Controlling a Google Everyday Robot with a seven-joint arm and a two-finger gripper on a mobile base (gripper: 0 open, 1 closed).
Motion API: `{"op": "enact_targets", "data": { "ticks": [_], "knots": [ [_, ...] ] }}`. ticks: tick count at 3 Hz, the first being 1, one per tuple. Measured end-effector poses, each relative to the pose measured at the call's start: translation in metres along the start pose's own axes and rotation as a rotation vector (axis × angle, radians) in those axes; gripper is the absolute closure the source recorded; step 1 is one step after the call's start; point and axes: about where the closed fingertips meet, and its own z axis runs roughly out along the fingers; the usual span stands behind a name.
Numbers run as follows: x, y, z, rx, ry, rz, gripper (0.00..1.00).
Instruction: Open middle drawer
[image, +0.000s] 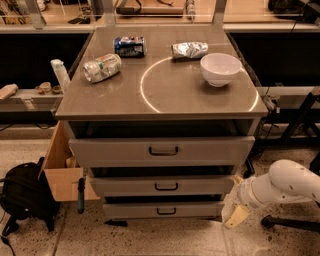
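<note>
The middle drawer (162, 186) is a grey metal front with a small dark loop handle (166, 186). It sits between the taller top drawer (162, 151) and the slim bottom drawer (163, 210). A dark gap shows above each front. My gripper (236, 214) hangs low at the cabinet's right front corner, at about the height of the bottom drawer. It is to the right of the middle drawer's handle and clear of it. A cream fingertip (235, 217) points down toward the floor. The white arm (285, 186) stretches off to the right.
The cabinet top (165, 97) carries a white bowl (220, 68), a crushed can (102, 67), a blue can (129, 45) and a silver bag (189, 49). A cardboard box (60, 172) and a black backpack (25, 197) stand at the left. A dark stand's legs (290, 222) are at the right.
</note>
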Motion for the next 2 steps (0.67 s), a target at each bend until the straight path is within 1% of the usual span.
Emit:
{"op": "enact_targets", "data": {
  "ticks": [1,2],
  "knots": [
    [-0.006,-0.011,0.015,0.074,-0.027,-0.049,0.0],
    [-0.021,-0.03,0.03,0.121,-0.052,-0.106,0.0]
  ]
}}
